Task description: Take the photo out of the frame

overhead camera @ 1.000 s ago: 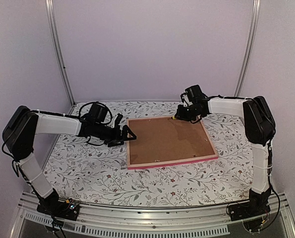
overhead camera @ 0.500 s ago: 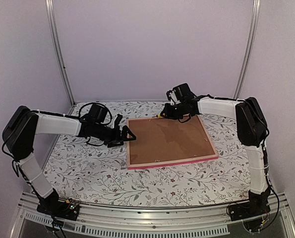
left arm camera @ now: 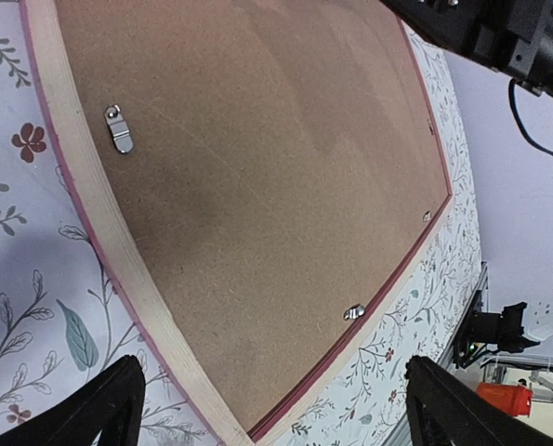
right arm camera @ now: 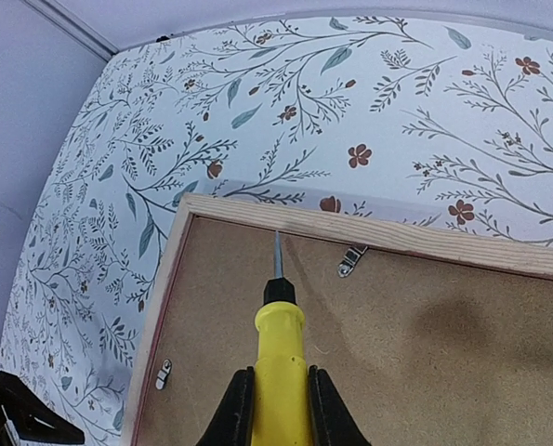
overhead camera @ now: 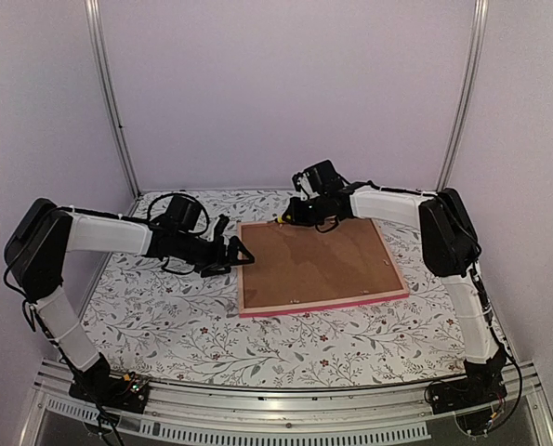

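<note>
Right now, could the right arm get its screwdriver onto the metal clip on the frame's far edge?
Probably yes. The right gripper holds the screwdriver, tip at the frame's far rail, close beside the clip; only bare backing board lies between.

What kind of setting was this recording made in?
Probably a lab robot cell, not a home: plain walls and metal uprights enclose a floral-covered table, with an aluminium rail at its near edge.

The left arm (overhead camera: 99, 232) and right arm (overhead camera: 392, 200) have white links, black joints and looping black cables (overhead camera: 164, 198).
</note>
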